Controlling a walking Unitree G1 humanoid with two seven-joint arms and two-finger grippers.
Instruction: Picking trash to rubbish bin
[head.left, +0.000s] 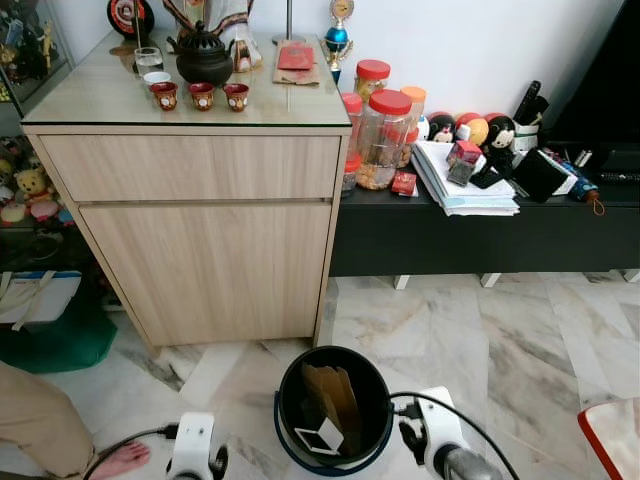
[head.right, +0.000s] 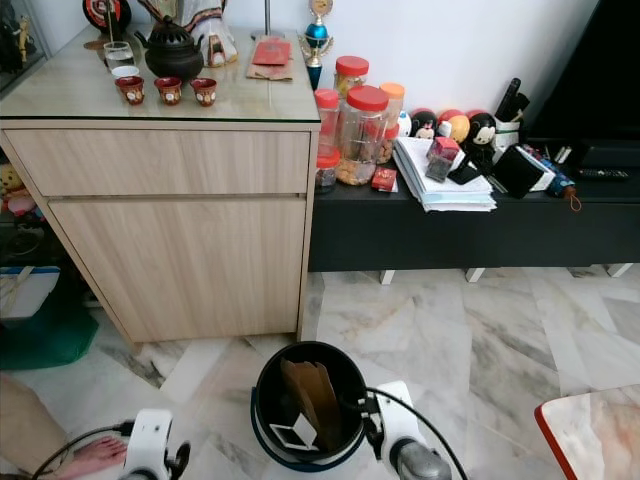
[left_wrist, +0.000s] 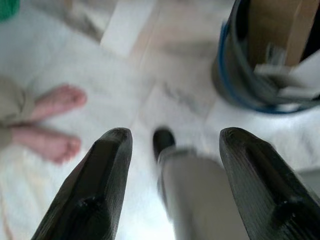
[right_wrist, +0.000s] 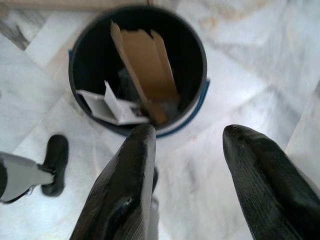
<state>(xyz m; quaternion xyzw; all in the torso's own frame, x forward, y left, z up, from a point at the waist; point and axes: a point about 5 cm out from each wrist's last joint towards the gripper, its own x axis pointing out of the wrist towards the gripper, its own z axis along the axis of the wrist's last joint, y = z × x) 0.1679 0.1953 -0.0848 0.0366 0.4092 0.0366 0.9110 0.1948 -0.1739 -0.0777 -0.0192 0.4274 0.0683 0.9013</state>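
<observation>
Two pieces of trash already sit in the bin (head.left: 333, 410): a brown cardboard sheet (right_wrist: 144, 70) leaning upright against the inner wall and a small white box (right_wrist: 114, 106) at the near rim. The bin stands on the marble floor (head.left: 500, 340) just in front of the cabinet (head.left: 200, 240).

Your right gripper (right_wrist: 190, 185) hangs beside the bin, fingers spread and empty; your left gripper (left_wrist: 172, 185) hovers over the floor, also spread and empty, near a person's bare feet (left_wrist: 52, 120).

You should expect both pieces to be light. The cardboard looks stiff but will crease, so pinch it across its thin edge. The box would likely crush; take it gently by its sides.
</observation>
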